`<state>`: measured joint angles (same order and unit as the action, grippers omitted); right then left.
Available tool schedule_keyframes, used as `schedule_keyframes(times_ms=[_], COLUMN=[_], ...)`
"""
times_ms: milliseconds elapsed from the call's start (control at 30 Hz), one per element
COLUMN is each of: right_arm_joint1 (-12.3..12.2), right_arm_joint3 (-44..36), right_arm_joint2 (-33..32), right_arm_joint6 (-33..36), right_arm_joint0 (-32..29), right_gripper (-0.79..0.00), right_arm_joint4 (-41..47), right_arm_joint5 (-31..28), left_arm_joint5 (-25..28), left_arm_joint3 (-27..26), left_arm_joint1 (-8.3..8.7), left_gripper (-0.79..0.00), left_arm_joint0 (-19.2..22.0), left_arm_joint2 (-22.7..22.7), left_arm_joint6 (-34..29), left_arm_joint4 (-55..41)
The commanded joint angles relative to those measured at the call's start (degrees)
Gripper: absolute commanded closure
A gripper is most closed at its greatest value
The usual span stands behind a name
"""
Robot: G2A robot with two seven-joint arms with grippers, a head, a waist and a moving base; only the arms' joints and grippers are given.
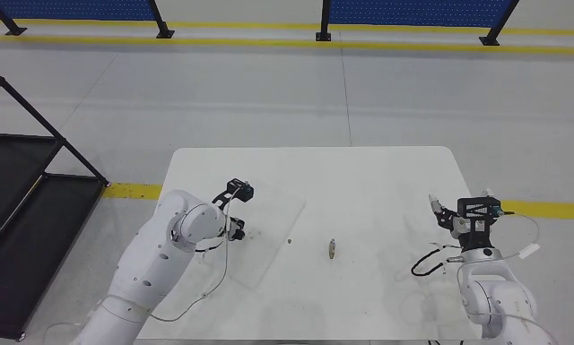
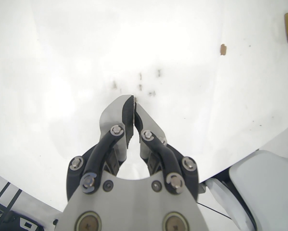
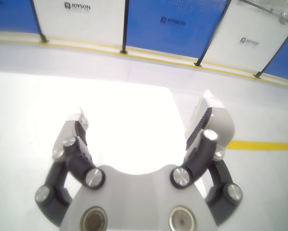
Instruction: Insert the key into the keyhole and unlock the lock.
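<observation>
My left gripper (image 2: 134, 102) sits low over the left part of the white table (image 1: 386, 175), above a clear sheet (image 1: 273, 221) that lies flat there. Its ribbed pads (image 2: 127, 111) are pressed together only near the tips. A thin pale sliver shows right at the tips, too small for me to say what it is. A few dark smudges mark the surface just beyond those tips. Farther toward the middle, at the sheet's edge, lies a small brown piece (image 2: 223, 49). It could be the key, though I cannot tell at this size, and it is well apart from my left fingers. Just past it, off the sheet and near the middle of the table, the brass lock (image 1: 332, 248) lies on the bare top, with nothing touching it. Over by the right edge of the table, my right gripper (image 3: 146, 108) hangs above the surface with its fingers (image 3: 212, 118) spread wide and nothing between them. It is well apart from the lock. A black cable (image 1: 426, 264) loops on the table near that arm.
</observation>
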<state>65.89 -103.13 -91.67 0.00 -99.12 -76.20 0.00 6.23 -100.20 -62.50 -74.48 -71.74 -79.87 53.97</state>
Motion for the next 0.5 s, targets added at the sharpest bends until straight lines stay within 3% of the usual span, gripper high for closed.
schedule_keyframes(times_ms=[0, 133, 267, 467], right_arm_joint1=[0.0, 0.0, 0.0, 0.0], right_arm_joint3=[0.0, 0.0, 0.0, 0.0], right_arm_joint2=[0.0, 0.0, 0.0, 0.0], right_arm_joint6=[0.0, 0.0, 0.0, 0.0], right_arm_joint0=[0.0, 0.0, 0.0, 0.0], right_gripper=[-0.785, -0.785, -0.785, -0.785], right_arm_joint4=[0.0, 0.0, 0.0, 0.0], right_arm_joint5=[0.0, 0.0, 0.0, 0.0], left_arm_joint5=[-0.4, -1.6, -2.9, -2.8], left_arm_joint3=[-2.9, -8.6, -13.2, -17.9], left_arm_joint1=[0.26, 0.74, 0.94, 0.86], left_gripper=[0.0, 0.0, 0.0, 0.0], left_arm_joint0=[-1.2, -4.2, -6.4, -10.6], left_arm_joint2=[-0.3, -0.4, -1.8, -7.9], left_arm_joint6=[0.2, 0.5, 2.3, 13.1], left_arm_joint4=[2.4, 8.4, 8.6, -6.4])
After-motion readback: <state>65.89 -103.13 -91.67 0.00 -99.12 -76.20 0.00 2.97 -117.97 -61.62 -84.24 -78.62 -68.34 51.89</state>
